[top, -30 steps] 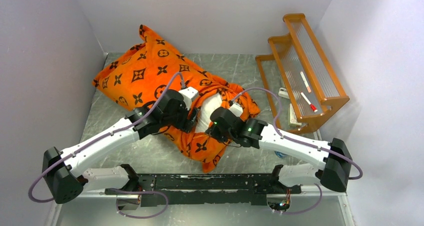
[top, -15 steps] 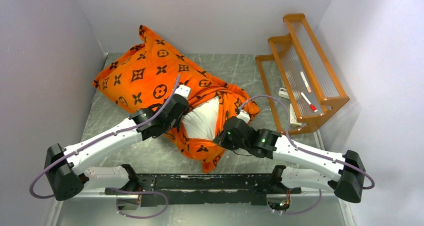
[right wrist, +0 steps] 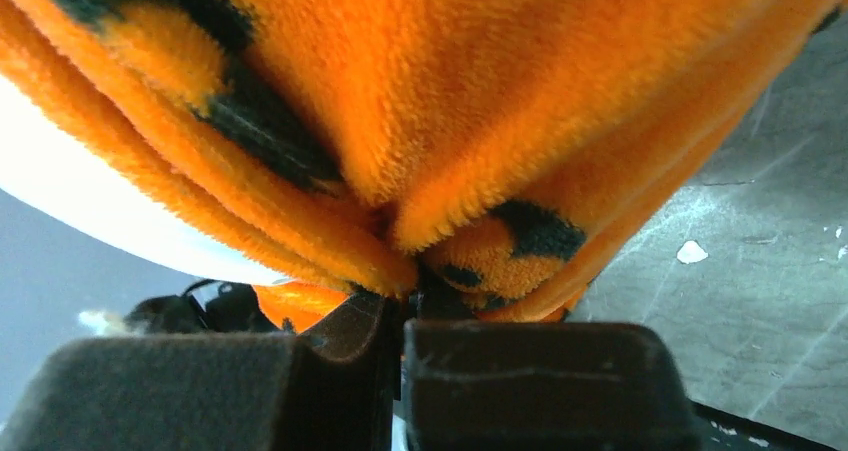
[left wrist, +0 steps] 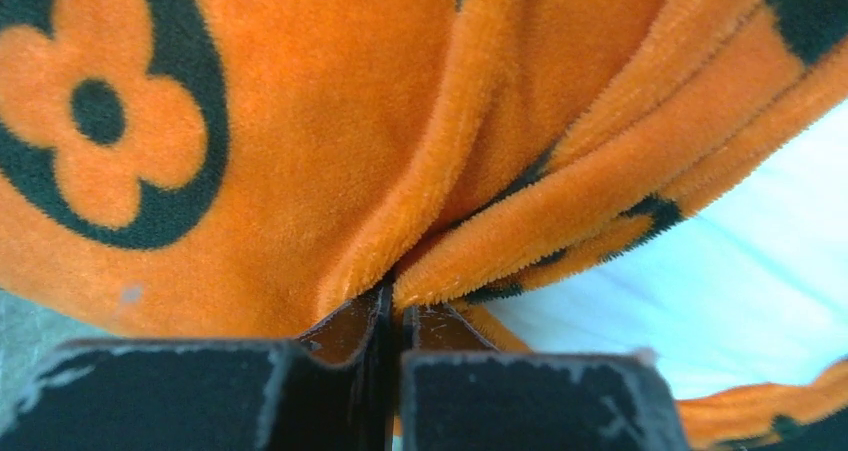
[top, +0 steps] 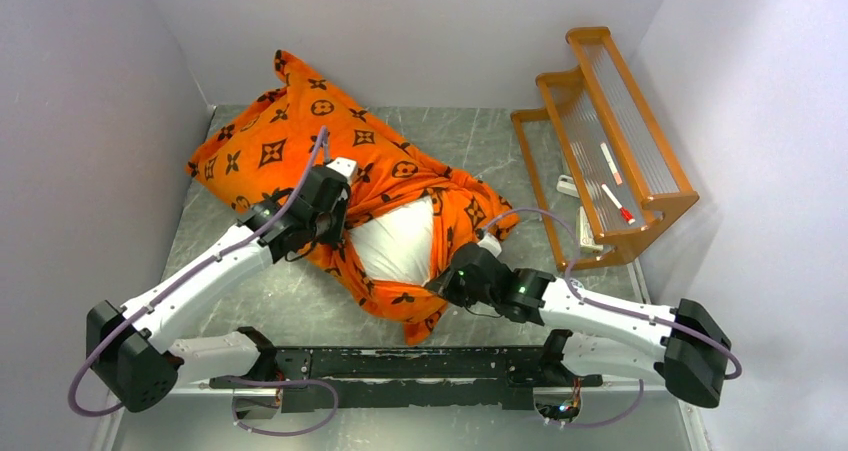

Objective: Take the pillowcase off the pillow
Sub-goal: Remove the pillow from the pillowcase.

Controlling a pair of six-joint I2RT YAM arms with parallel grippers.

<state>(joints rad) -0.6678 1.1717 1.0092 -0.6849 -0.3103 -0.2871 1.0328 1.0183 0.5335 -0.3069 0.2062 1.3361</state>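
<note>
Left gripper (top: 334,231): I have it pinched tight on a fold of the pillowcase (top: 300,141) hem. Over the last second it has swung out leftward, away from its partner.
Pillowcase mouth: it sits between my two grippers and is now stretched wider than it was. The bulk of the orange cover lies beyond the left gripper, towards the far wall.
Pillow (top: 396,243): its white end shows just right of the left gripper, more of it bare than a second ago. The rest is inside the cover.
Right gripper (top: 447,281): I have it clamped on bunched hem at the mouth's other lip. It has drawn back towards its own base.
Meaning: I judge the opening is spread and the stripping barely begun.
Next: I would peel both lips back over the pillow, watching that neither pinch slips.
</note>
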